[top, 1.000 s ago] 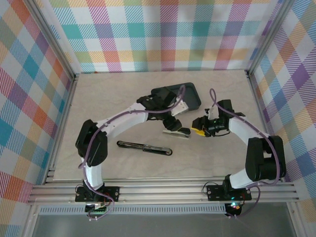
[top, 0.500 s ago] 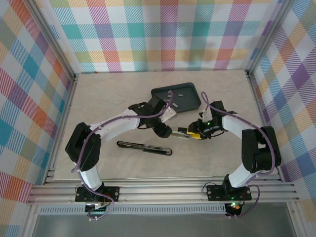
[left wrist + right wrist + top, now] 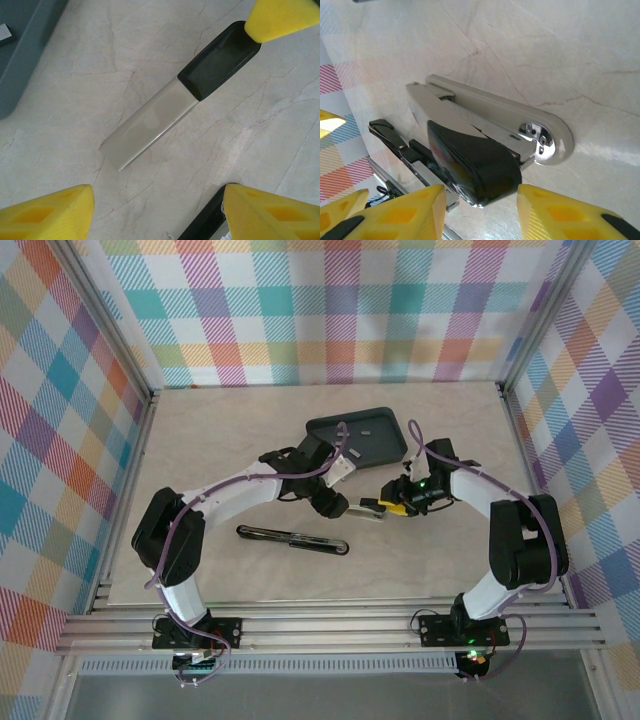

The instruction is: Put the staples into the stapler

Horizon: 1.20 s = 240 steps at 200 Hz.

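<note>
The table (image 3: 210, 450) is carrying a dark tray (image 3: 386, 443) at its far side. The stapler (image 3: 368, 508) is lying just nearer, its long axis side to side, with its black end pointing into the right gripper (image 3: 480, 192), which is straddling it; pinching or not, I cannot tell. The left gripper (image 3: 156, 194) is gaping wide, empty. The staples (image 3: 366, 428) are sitting in the tray beyond both grippers, about equally near each, with the strip lying crosswise.

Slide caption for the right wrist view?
Right gripper with jaws either side of the black end of a grey stapler lying on the marble tabletop.
</note>
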Each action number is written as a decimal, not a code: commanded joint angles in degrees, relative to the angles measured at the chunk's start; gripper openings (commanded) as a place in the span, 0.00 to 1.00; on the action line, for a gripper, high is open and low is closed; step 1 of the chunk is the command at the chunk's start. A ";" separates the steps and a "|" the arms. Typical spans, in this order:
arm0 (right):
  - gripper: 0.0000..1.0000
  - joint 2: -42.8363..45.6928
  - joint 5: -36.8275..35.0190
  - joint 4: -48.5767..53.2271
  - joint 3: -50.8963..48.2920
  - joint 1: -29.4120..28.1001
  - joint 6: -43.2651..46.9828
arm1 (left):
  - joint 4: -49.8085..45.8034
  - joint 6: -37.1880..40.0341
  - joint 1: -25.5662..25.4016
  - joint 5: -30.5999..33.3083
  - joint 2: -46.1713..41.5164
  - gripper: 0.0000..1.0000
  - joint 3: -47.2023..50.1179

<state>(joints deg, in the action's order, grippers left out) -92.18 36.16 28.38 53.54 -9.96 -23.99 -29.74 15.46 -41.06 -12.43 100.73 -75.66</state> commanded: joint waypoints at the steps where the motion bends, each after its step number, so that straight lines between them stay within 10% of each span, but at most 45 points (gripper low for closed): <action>1: 0.40 -1.85 0.22 1.34 1.05 -0.33 0.08 | 0.83 -1.05 0.67 -1.11 -1.86 0.69 0.73; 151: 0.27 -8.20 -5.67 1.26 -2.50 -0.33 2.56 | 0.03 -1.56 0.97 -0.54 -1.57 0.68 1.04; 240: 0.41 4.60 -4.29 3.99 1.44 -0.73 1.31 | -3.75 -5.83 3.15 -1.54 -6.91 0.69 0.55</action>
<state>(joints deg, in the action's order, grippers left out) -90.59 32.99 29.32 53.41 -10.11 -22.94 -30.74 12.56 -39.24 -12.60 98.26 -75.24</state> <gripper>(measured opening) 0.413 0.690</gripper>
